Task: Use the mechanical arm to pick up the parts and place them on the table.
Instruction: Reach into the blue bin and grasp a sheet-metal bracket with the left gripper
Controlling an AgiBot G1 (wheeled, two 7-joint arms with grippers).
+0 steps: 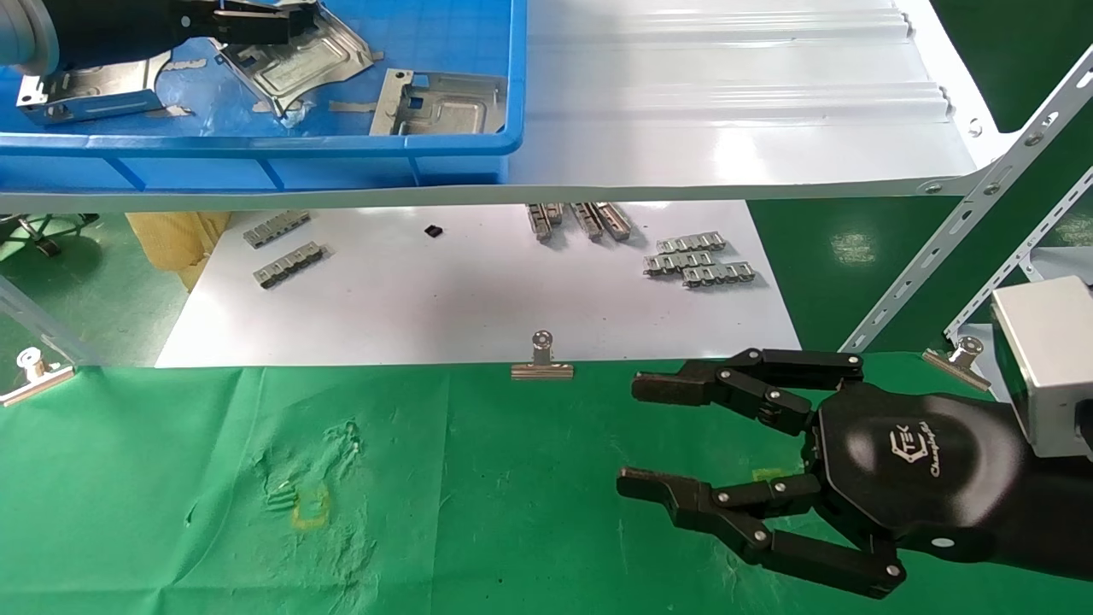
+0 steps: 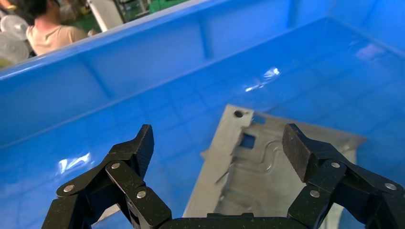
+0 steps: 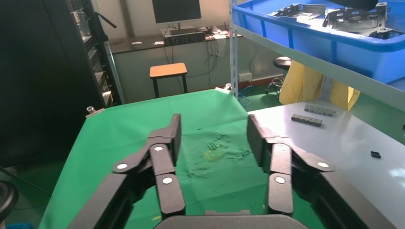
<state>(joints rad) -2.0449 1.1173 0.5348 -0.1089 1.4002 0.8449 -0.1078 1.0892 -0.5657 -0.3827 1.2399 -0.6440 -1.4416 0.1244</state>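
While my left gripper (image 2: 217, 148) hangs inside the blue bin (image 1: 256, 145), fingers spread with nothing between them, I count three parts (image 1: 444, 102) lying on the bin floor; one plate (image 2: 267, 167) sits just below those open fingers. My right gripper (image 1: 632, 436) hovers low over the green table (image 1: 171, 478), fingers likewise spread and empty. On the white board (image 1: 444, 290) I see several grey toothed strips (image 1: 700, 260), and three binder clips (image 1: 542, 363) grip the cloth's edge.
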